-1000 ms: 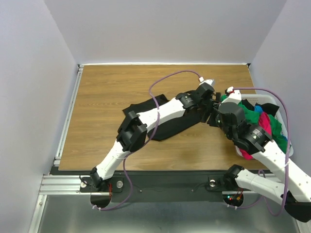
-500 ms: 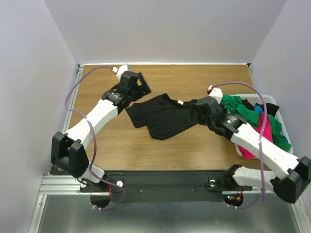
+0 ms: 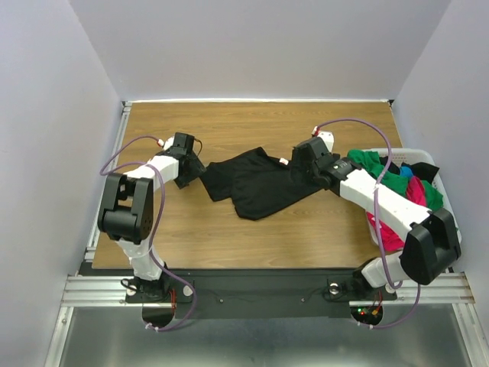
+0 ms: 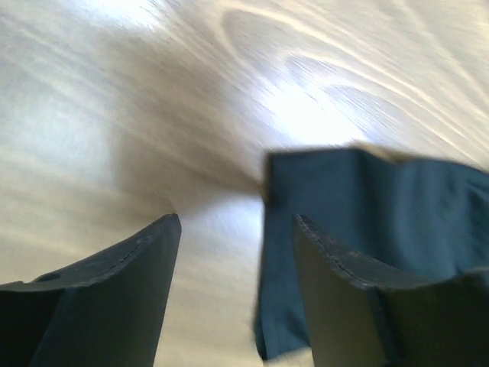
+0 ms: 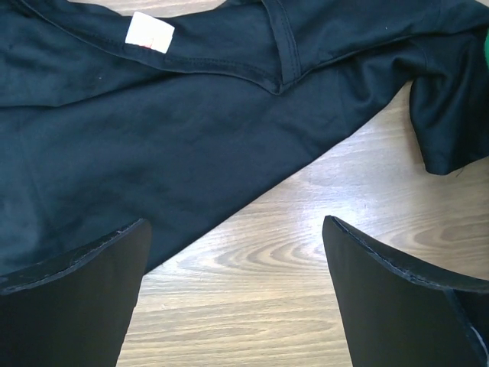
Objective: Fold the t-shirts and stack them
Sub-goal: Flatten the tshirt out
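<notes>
The large black t-shirt [image 3: 256, 183] lies crumpled on the wooden desk [image 3: 229, 130], between the two arms. The left end effector [image 3: 195, 170] is at the left edge of this shirt. Its fingers [image 4: 114, 290] stand apart with only bare wood between them, and the cloth is just beside one finger. The right end effector [image 3: 294, 167] is above the collar side, near the white label [image 5: 149, 32]. Its fingers are also apart and hold nothing. A green t-shirt [image 3: 374, 172] and a pink t-shirt [image 3: 416, 197] are heaped in the white basket [image 3: 405, 151] at the right.

Black t-shirt [image 3: 256, 185] lies rumpled mid-table; green, pink, blue t-shirts [image 3: 390, 180] heaped rightward.
</notes>
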{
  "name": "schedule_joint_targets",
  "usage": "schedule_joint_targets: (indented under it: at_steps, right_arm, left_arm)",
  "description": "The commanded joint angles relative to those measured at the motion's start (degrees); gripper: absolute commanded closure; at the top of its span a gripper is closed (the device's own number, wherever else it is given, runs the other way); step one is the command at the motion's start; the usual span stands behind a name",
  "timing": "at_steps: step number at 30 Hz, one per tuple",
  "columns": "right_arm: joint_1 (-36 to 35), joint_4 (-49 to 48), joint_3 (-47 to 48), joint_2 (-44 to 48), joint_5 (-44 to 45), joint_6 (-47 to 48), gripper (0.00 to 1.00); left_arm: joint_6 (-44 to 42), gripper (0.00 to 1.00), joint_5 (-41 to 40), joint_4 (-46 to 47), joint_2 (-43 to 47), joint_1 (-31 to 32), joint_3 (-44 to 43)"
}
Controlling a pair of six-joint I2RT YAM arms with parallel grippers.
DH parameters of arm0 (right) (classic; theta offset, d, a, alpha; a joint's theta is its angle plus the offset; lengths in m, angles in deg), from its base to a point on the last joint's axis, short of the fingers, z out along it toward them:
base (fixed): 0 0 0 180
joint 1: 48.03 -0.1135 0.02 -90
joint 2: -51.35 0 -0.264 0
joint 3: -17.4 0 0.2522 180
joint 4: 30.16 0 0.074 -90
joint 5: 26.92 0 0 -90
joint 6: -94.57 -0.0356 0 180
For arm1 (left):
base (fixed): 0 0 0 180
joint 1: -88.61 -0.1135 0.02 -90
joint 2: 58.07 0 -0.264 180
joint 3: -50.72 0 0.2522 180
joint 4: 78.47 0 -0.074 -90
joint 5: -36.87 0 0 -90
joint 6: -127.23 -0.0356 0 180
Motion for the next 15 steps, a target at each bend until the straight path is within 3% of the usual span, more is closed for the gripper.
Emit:
schedule_joint_targets:
  at_steps: [1,7,10,15]
  right_arm:
    - [1.1,-2.8,0.4,1.5,-0.3,1.1,0.0]
    - [1.7,-2.8,-1.1,3.1,0.1,1.1,0.0]
    - [2.1,-2.8,-1.9,3.5,0.8,1.1,0.0]
    - [2.7,-2.9,-2.4,3.7,1.1,0.8,0.0]
  left_arm:
    - [-1.2,0.35,1.6,2.5,-4.2,-1.6,-2.9]
    - [-2.6,0.38,3.7,3.2,-9.4,-1.6,-6.9]
    - [-4.0,0.46,3.8,2.8,-10.6,-1.2,-7.8]
    - [-4.0,0.47,-1.5,0.0,-9.9,1.6,-6.7]
